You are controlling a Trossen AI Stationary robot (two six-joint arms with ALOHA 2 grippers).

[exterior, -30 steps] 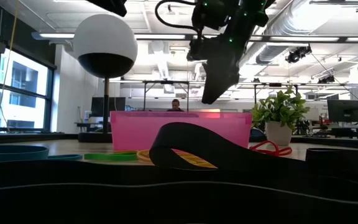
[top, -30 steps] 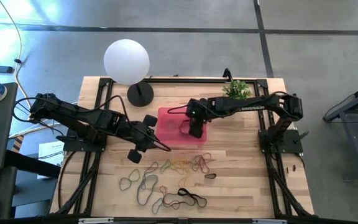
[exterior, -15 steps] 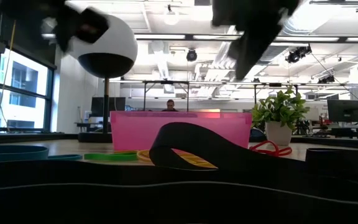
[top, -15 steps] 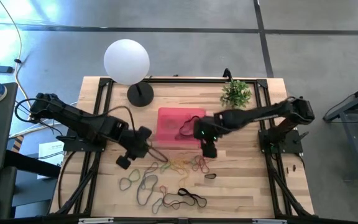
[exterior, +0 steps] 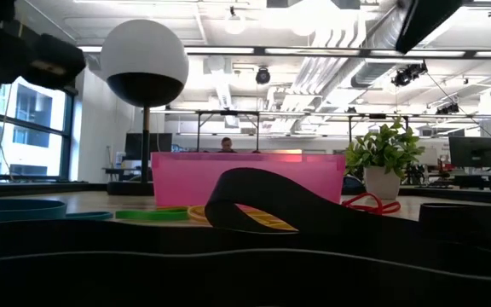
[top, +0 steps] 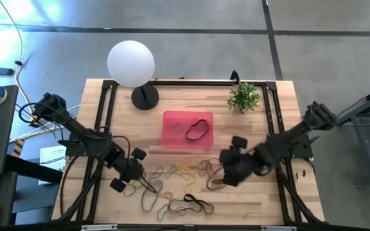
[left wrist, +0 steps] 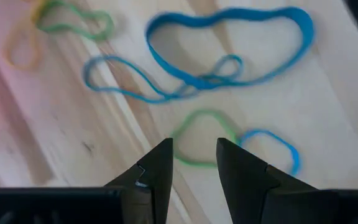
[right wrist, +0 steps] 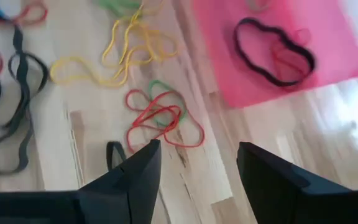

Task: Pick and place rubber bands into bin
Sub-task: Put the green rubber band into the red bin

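Observation:
Many rubber bands lie loose on the wooden table near its front edge. Among them are blue and green loops, red loops, yellow ones and wide black ones. The pink bin stands behind them and holds a black band and a red one. My left gripper hangs open just above a green band at the left of the pile. My right gripper hangs half open above the red loops and a small black band.
A white globe lamp stands at the far left of the table, and a small potted plant at the far right. The black frame rails run along both sides. Bare wood lies between the bin and the bands.
My left gripper has gone from beside the bin toward the table's near edge and down, to the left part of the pile. My right gripper has swung from over the bin toward the near right, to above the red loops.

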